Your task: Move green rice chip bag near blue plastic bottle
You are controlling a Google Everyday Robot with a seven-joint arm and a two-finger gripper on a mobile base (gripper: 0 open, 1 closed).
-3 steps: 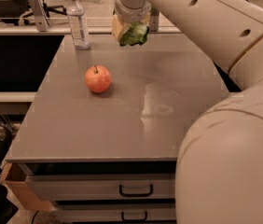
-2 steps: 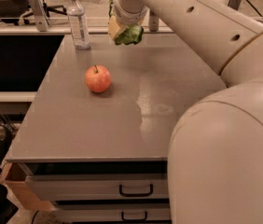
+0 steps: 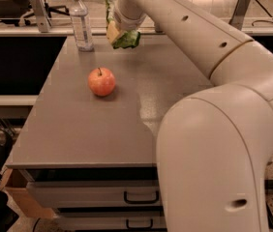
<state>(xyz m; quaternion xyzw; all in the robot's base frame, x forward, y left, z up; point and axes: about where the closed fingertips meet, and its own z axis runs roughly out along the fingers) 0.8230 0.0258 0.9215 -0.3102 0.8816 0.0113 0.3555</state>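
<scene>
Arm (image 3: 199, 37) extended forward; tool (image 3: 121, 27) upper centre, raised, clamped on green rice chip bag (image 3: 128, 39).

Just right of the blue plastic bottle (image 3: 81, 21), the gripper (image 3: 121, 32) is mostly hidden by the green rice chip bag (image 3: 129, 40) it clutches. The bag's top runs off the upper edge; the bottle's label print is unreadable.

Tool (image 3: 120, 32) holds green rice chip bag (image 3: 128, 40) right of blue plastic bottle (image 3: 81, 24) (apple (image 3: 101, 81) in front).

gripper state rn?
Gripper: closed, holding the chip bag, raised just right of the bottle.
</scene>
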